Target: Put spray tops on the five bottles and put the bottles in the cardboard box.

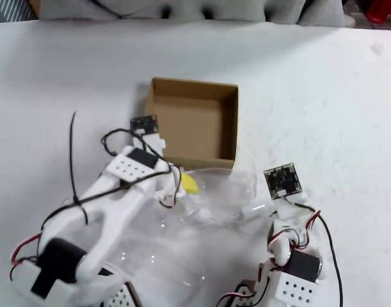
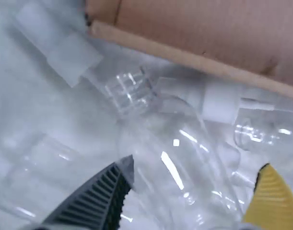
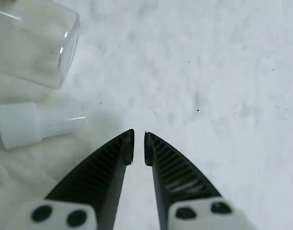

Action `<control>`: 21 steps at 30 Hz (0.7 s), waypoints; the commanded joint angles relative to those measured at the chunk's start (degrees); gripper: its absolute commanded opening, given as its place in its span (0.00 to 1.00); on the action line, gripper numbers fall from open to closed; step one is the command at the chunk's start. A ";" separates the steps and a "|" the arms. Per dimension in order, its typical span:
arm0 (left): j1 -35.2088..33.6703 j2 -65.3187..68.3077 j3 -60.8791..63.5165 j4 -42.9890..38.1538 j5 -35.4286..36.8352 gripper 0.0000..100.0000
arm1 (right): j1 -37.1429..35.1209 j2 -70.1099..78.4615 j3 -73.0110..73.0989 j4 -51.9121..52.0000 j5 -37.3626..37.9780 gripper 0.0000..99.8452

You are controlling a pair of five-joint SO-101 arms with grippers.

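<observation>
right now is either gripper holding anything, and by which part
Nothing is held. The left gripper is open, its fingers either side of a clear bottle at its body, not clamped. The right gripper is shut on nothing, above the table.

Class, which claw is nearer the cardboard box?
Left. The left claw sits just outside the near wall of the cardboard box, over clear bottles; the right claw hangs farther off over bare table.
</observation>
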 commanded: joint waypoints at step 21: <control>-0.04 -12.88 -3.96 -0.70 -5.98 0.04 | -0.66 -0.57 0.70 -0.13 0.62 0.02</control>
